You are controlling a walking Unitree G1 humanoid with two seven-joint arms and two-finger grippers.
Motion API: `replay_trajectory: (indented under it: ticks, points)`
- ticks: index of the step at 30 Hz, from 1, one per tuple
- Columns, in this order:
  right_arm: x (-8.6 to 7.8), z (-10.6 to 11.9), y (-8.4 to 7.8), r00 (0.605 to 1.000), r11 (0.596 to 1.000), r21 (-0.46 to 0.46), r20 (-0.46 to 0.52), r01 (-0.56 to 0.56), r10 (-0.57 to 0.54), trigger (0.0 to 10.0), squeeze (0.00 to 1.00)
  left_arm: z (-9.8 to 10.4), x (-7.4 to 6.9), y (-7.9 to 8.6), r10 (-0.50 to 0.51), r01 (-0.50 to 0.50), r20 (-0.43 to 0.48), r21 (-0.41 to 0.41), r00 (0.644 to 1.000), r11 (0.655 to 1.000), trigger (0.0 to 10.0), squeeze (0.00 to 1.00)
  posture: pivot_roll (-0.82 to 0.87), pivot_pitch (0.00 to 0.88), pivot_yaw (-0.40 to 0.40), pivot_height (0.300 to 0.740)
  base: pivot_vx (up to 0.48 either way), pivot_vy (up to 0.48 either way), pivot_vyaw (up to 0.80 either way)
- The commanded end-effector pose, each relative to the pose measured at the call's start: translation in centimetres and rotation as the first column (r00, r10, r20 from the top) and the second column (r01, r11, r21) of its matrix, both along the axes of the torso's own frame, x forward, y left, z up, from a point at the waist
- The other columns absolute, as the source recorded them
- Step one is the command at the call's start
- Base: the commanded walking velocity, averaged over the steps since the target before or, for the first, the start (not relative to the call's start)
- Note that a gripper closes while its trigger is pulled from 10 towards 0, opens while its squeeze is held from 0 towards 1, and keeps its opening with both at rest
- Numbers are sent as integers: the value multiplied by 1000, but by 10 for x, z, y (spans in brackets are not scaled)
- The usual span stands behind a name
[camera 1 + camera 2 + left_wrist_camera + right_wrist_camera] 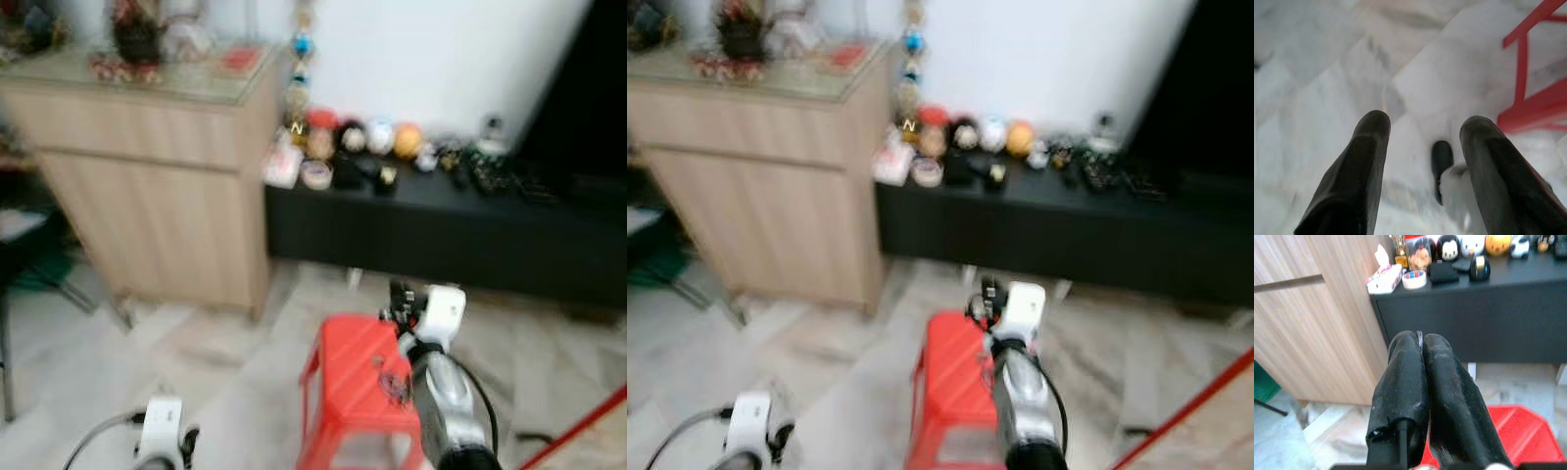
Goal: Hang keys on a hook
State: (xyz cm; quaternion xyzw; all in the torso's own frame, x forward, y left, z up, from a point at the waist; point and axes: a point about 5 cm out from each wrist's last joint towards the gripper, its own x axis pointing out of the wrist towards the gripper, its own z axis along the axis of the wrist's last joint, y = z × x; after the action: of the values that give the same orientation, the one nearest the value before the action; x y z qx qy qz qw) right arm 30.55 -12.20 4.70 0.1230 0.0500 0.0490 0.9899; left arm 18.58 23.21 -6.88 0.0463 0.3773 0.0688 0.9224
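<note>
While walking with the head views blurred, treat this as a carry, not yet a hang. Near left, low over the pale marble floor (pixel 1327 58): left gripper (pixel 1422 132), fingers spread wide and empty. Leave it idle, clear of the red stool (pixel 353 392).

Just past the stool's far edge, right of centre: right gripper (pixel 1419 340), raised, fingers (pixel 1400 377) pressed together on a thin sliver of metal, probably the key ring (pixel 1420 334), pinched at the very tips. Cannot tell how the keys themselves hang. Shallow grip, by the look of it, so hold the pinch firm, move the arm smoothly, avoid jolts at each step, and do not relax the squeeze until the ring is over a hook.

Farther off, left: wooden cabinet (pixel 157 186). To its right, a low black console (pixel 441 235) crowded with trinkets, a tissue box (pixel 1383 278) at its left end — pass wide of both and of the stool. Beyond, the white wall (pixel 441 59).

Next, in judgement: stop and let the view settle, find the hook, then approach with the ring's open loop leading, fingertips tilted so the ring stands clear of them, slide it over the hook's tip, and only then part the fingers.
</note>
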Motion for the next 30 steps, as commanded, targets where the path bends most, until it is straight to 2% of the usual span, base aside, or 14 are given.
replay_trajectory:
  ticks: [1,15,18,22,24,26,30]
  points:
    - [1,0,-1,1000,1000,2,-7,13,-13,10000,0,3,5,2,-12,12,8,9,1000,1000,10000,0,54,0,-75,740,-270,0,0]
    - [1,0,-3,1000,1000,-5,-7,29,-29,10000,0,3,6,0,-16,16,14,9,1000,1000,10000,0,58,0,-75,740,-269,0,0]
    - [3,2,-6,998,998,-28,4,58,-58,10000,0,3,7,-1,-18,18,17,8,1000,1000,10000,0,60,0,-76,740,-265,0,0]
    - [5,6,-16,988,985,-78,15,151,-151,10000,0,3,6,0,-16,16,14,12,1000,1000,10000,0,60,0,-76,740,0,0,0]
    - [6,9,-24,974,949,-220,48,226,-221,10000,0,3,6,0,-15,15,13,13,1000,1000,10000,0,59,0,-76,740,0,0,0]
    - [6,9,-26,970,941,-235,53,243,-237,10000,0,3,6,0,-15,15,12,13,1000,1000,10000,0,59,0,-76,740,0,0,0]
    - [3,8,-43,930,885,-293,59,363,-362,10000,0,3,6,1,-16,16,13,15,1000,1000,10000,0,63,0,-74,740,0,0,0]
